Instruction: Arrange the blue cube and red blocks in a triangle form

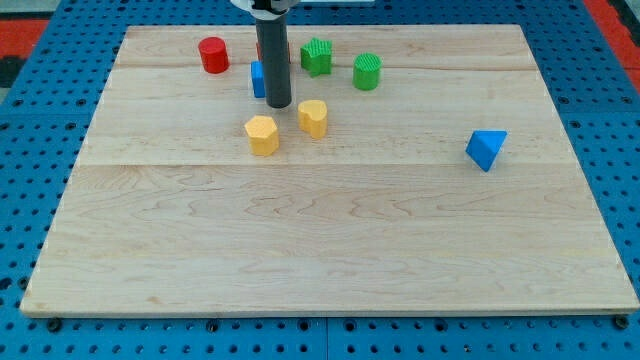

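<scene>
You are looking down at a pale wooden board (330,250) lying on a blue perforated surface (30,150). Your arm has no jaws to open or close; it ends in a straight dark rod, and my tip (279,106) rests on the board near the top edge, left of centre. The blue cube (258,79) sits just to the left of the rod and is partly hidden behind it, so you cannot tell whether the two are touching. A red cylinder (213,55) stands further left, close to the top edge. A sliver of a second red block (260,48) peeks out behind the rod, above the blue cube; its shape cannot be made out. To the right of the rod, near the top edge, stand a green star-shaped block (317,56) and a green cylinder (367,72). Just below my tip lie two yellow blocks: a yellow hexagonal block (262,135) toward the left and a yellow rounded block (313,118) toward the right. A blue triangular block (486,149) lies alone, well apart, near the right edge.
</scene>
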### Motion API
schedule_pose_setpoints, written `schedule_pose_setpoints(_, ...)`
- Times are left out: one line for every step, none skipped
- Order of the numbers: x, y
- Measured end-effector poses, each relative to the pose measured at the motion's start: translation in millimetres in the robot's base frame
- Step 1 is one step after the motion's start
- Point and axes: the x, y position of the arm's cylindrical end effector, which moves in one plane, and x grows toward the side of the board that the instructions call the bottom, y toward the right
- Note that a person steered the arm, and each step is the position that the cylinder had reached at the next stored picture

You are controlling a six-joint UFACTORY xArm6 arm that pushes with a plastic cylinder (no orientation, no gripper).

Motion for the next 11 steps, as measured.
schedule_pose_setpoints(-3.3, -0.2)
schedule_pose_setpoints(-28.4, -0.2)
schedule_pose_setpoints(-35.1, -0.8)
schedule_pose_setpoints(-40.0, -16.2)
schedule_pose_setpoints(-42.0, -0.5)
schedule_pose_setpoints(-74.3, 3.2)
schedule_pose_setpoints(-88.0, -34.7)
schedule_pose_setpoints(-43.8, -55.0)
schedule_pose_setpoints(-23.7, -55.5)
schedule_pose_setpoints(-8.2, -55.8)
schedule_pose_setpoints(-5.2, -59.4)
